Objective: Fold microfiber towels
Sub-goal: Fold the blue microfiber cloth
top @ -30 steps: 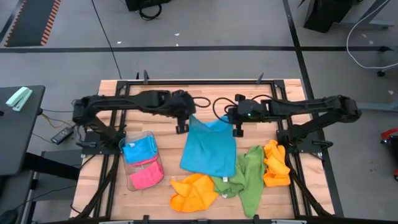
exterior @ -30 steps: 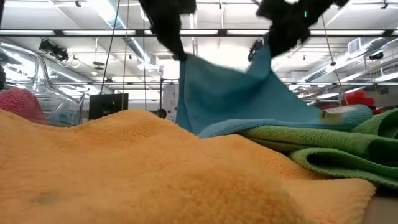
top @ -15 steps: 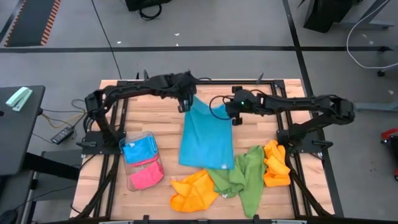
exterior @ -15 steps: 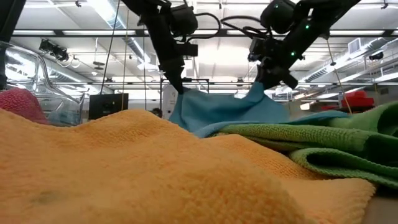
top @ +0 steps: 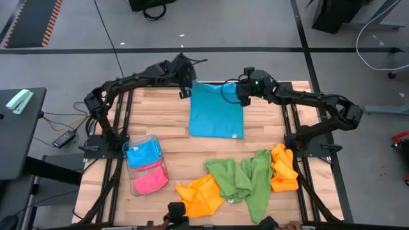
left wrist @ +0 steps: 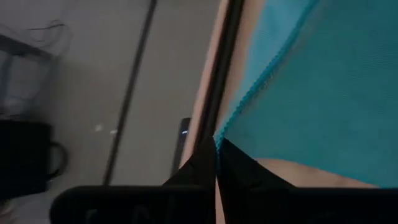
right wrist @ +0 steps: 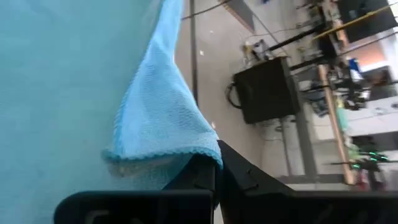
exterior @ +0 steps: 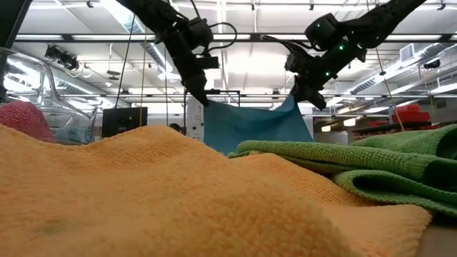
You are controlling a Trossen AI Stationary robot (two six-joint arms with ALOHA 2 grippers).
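A sky blue microfiber towel (top: 216, 110) is spread out at the far middle of the table, held up by its two far corners. My left gripper (top: 186, 91) is shut on the far left corner. My right gripper (top: 243, 96) is shut on the far right corner. In the low view the towel (exterior: 257, 128) hangs as a sheet between the left gripper (exterior: 206, 100) and the right gripper (exterior: 300, 96). The towel's near edge (top: 217, 135) lies on the wood. My left gripper pinches the towel's far left corner (left wrist: 219, 138) between its two fingers, right at the hemmed tip. The fingers slant down from the far left. The cloth slopes down from the raised corner toward the near side. My right gripper pinches the far right corner (right wrist: 199, 149) between its fingers, where the cloth bunches into a small fold. It comes slanting down from the right. The towel's top edge (exterior: 250, 107) runs nearly straight between the two grippers, and its near part rests on the table.
Near the front edge lie a green towel (top: 239, 181), an orange towel (top: 199, 195) and another orange one (top: 283, 167). A clear plastic tray (top: 153, 142) at the near left holds a blue and a pink towel. Bare wood lies between the blue towel and the pile.
Both grippers have moved toward the table's far edge and slightly down, staying shut on the corners. The blue towel has slid with them, off the green and orange towels, and now lies spread out flatter at the far middle.
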